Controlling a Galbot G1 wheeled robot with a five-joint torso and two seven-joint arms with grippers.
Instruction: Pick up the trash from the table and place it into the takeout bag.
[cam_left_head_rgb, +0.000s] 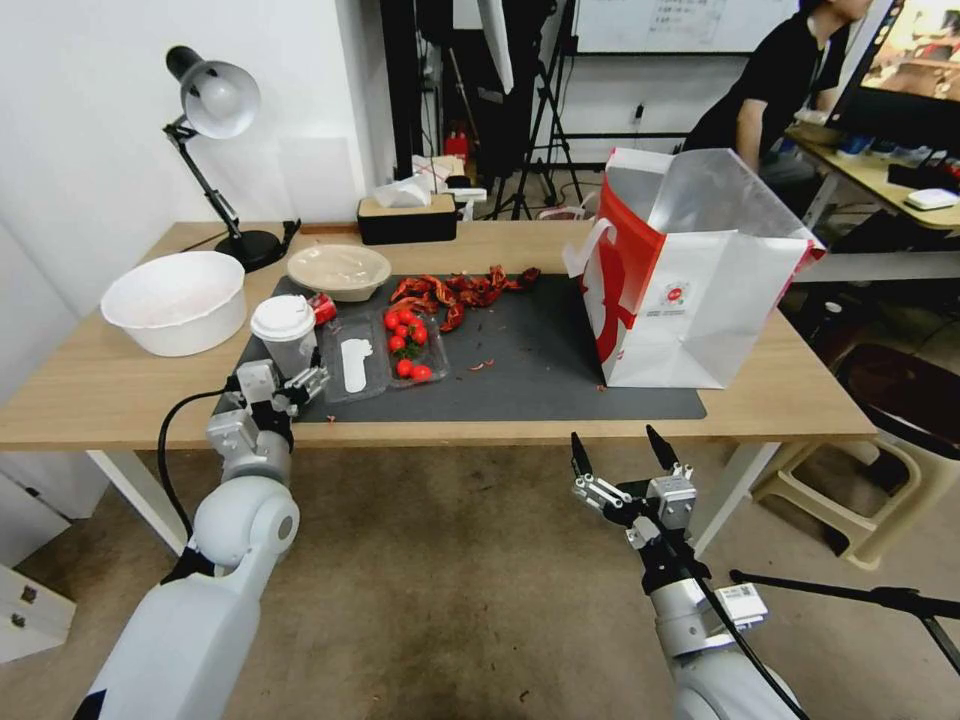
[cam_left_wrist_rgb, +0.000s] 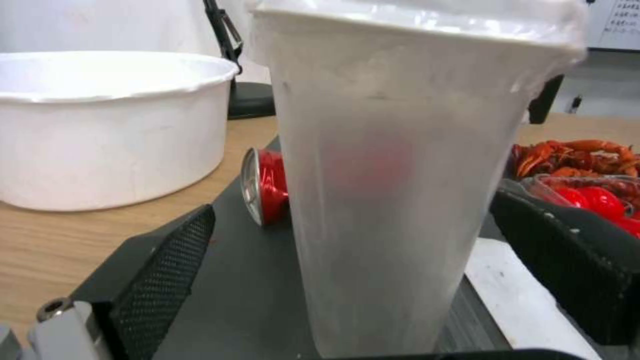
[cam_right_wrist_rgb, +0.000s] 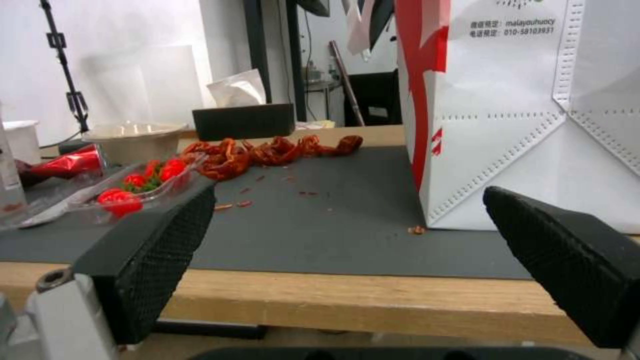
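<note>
- Head view: the left gripper is at the table's front edge, at the mat's front-left corner, its fingers spread on either side of the base of the clear cup, which stands upright with its white lid on.
- Just beside the cup toward the mat's middle lies a clear tray holding red tomatoes and a white piece; a red can lies behind the cup.
- The beige bowl sits at the mat's back-left corner, a heap of red crayfish shells beside it along the back edge.
- A white tub stands on bare wood left of the mat, with a desk lamp behind it and a tissue box at the back edge.
- The bag stands open and upright on the mat's right end.
- The right gripper hangs a little above and in front of the table's front edge, fingers spread, holding nothing.
- Left wrist view: the cup stands between the two black pads, which are apart; whether they touch it cannot be told. The can lies on its side behind it, the tub off on the wood.
- Right wrist view: the pads stand wide apart with only air between them, a little higher than the table's front edge. Beyond are the bag, the shells and the tray.
</note>
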